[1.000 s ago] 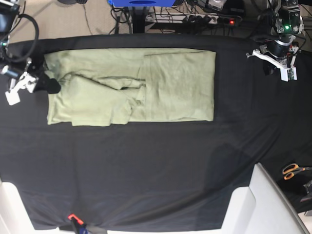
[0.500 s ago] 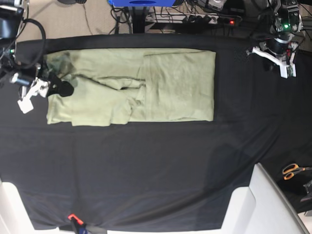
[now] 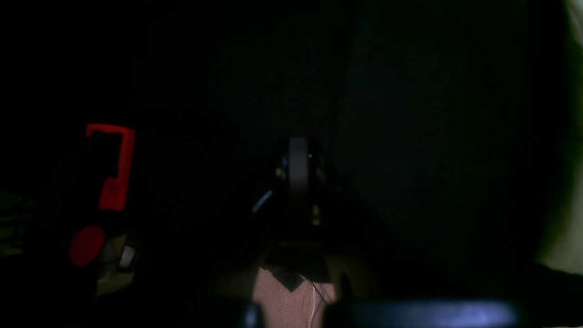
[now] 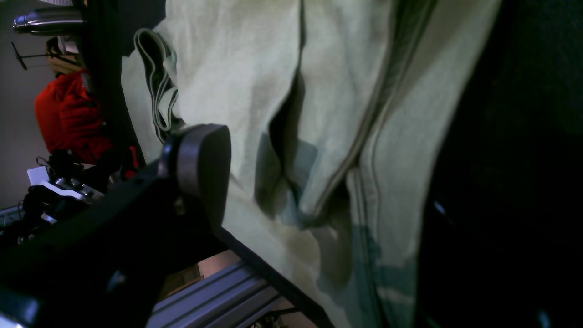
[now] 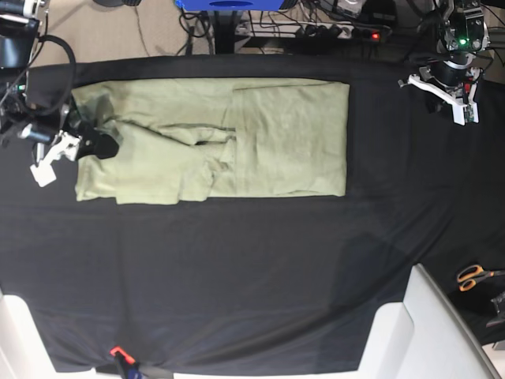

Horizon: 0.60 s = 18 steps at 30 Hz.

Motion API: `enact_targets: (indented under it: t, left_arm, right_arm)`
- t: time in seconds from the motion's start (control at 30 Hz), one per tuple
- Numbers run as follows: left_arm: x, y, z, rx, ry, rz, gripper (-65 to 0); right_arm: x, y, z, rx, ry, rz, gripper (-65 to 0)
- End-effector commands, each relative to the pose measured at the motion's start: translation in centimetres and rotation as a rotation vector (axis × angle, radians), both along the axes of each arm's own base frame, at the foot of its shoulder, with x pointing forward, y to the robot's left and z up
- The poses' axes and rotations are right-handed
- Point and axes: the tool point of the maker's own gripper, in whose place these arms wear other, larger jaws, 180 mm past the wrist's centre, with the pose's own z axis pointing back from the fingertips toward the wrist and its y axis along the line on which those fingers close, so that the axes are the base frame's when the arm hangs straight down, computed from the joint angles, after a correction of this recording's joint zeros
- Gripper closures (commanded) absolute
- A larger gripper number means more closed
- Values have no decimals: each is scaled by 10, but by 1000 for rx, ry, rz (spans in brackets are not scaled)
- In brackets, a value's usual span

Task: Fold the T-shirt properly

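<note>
The right claw (image 5: 93,139) gapes low and level, while the left claw (image 5: 451,101) is closed.

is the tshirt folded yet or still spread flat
Partly folded: the T-shirt lies as a long band on the black cloth, layers overlapping mid-way, its left part rumpled.

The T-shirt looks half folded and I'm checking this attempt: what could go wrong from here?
The right gripper sits over the bunched left edge of the T-shirt; it may pinch one layer only, or the black tablecloth too. Rumpled folds near the middle could get locked in as creases. The left gripper is parked off the cloth, so nothing pins the far side.
</note>
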Motion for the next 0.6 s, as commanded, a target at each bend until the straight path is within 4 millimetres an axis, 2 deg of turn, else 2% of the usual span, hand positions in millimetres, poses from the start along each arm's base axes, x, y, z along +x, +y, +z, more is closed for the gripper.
enact_targets:
  t: [0.0, 0.17, 0.33, 0.57]
  left_arm:
    - [6, 6, 9, 24, -32, -4, 0]
    - [11, 6, 11, 23, -44, -3, 0]
    - [13, 7, 12, 23, -47, -3, 0]
    - [14, 6, 12, 23, -47, -3, 0]
  right_arm:
    - [10, -6, 8, -7, -34, -2, -405]
    - [7, -5, 8, -6, -22, 12, -405]
    - [5, 5, 6, 14, -15, 20, -405]
    - [4, 5, 6, 15, -13, 23, -396]
